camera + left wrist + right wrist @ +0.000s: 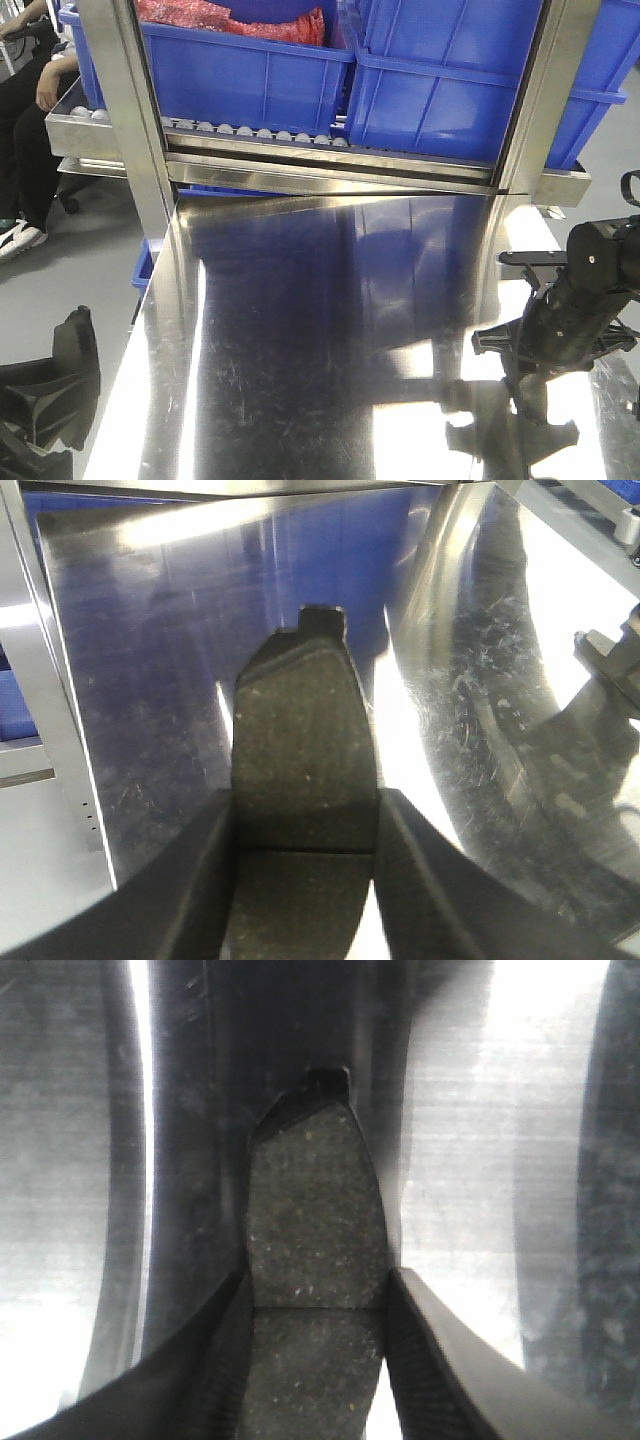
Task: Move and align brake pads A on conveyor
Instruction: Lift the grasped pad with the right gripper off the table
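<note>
In the left wrist view my left gripper (pixel 305 815) is shut on a grey-brown brake pad A (pixel 300 720). The fingers clamp it at its thin cross groove, and its dark backing tab points away over the shiny steel table (pixel 150 680). In the right wrist view my right gripper (pixel 320 1285) is likewise shut on a second brake pad A (pixel 315 1200) at its groove, held above the steel surface. The front view shows the right arm (pixel 585 300) at the table's right edge and part of the left arm (pixel 50 390) at the bottom left. The conveyor is out of view.
A roller rack with blue bins (pixel 250 70) stands behind the steel table (pixel 320 330), carried by steel posts (pixel 130 110). A seated person (pixel 30 110) is at the far left. The right arm also shows at the right edge of the left wrist view (pixel 610 660).
</note>
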You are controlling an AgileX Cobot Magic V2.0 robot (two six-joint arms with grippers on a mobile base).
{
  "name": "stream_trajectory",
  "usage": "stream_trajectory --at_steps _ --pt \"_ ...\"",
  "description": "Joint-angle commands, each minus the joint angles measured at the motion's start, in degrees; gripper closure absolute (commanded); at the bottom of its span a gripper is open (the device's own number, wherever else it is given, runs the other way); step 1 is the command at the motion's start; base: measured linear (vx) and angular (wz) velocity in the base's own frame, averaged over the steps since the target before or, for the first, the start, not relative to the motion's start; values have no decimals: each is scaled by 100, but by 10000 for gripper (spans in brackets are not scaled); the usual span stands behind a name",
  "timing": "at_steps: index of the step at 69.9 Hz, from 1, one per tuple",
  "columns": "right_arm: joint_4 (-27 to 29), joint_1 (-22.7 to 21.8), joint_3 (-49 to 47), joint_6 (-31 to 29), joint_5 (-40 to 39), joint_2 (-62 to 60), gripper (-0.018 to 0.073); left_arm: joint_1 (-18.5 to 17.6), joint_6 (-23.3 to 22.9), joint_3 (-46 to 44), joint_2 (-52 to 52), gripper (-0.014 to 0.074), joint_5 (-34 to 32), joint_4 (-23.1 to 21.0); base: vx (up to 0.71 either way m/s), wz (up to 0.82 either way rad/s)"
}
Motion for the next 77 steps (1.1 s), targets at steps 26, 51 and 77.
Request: stream_trajectory --at_steps 26,51,77 --pt "-19 -28 760 -65 -532 -1794 519 -35 -23 -168 -24 458 -492 25 0 0" --pt "-24 -28 1888 -274 -1237 -4006 519 -35 -23 -168 -24 458 -492 25 0 0" --pt "-24 -28 3015 -381 -1746 -6119 519 -35 -23 -168 -24 458 -492 25 0 0"
